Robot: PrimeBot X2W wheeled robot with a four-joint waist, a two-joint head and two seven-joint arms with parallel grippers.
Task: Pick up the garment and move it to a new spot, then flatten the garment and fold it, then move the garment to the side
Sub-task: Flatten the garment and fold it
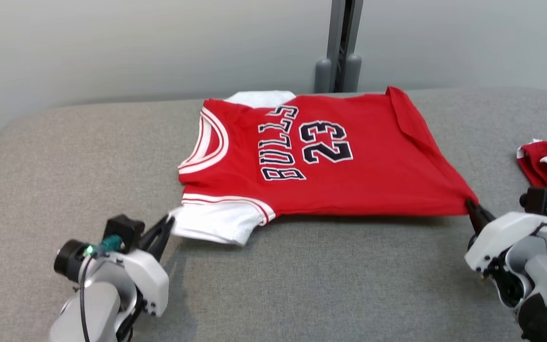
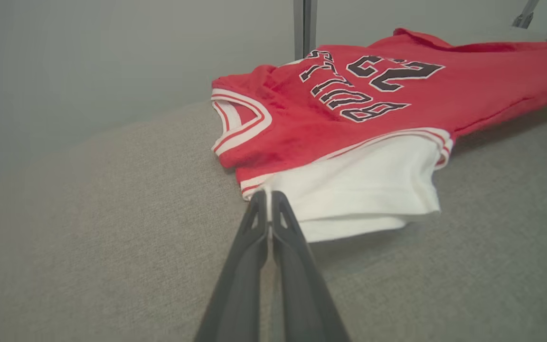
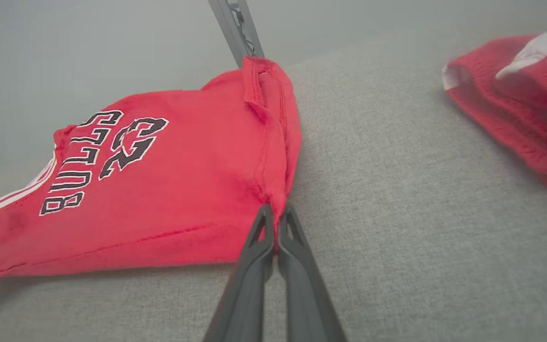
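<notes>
At the near left, the left gripper (image 2: 268, 198) is clamped shut on the edge of the white sleeve (image 2: 363, 190); the red jersey (image 1: 349, 171) is spread mid-way across the grey cushion (image 1: 302, 285), its near edge lifted; at the near right, the right gripper (image 3: 276, 213) is pinched on the hem corner (image 1: 461, 195). Tension should be held even and both corners lowered together, so that no crease is trapped.

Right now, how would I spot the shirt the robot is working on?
On the grey table, look to the middle, just before the dark post. The jersey lies spread out there, collar to the left. Unlike the crumpled red cloth at the right edge, it reads BULLS 23.
</notes>
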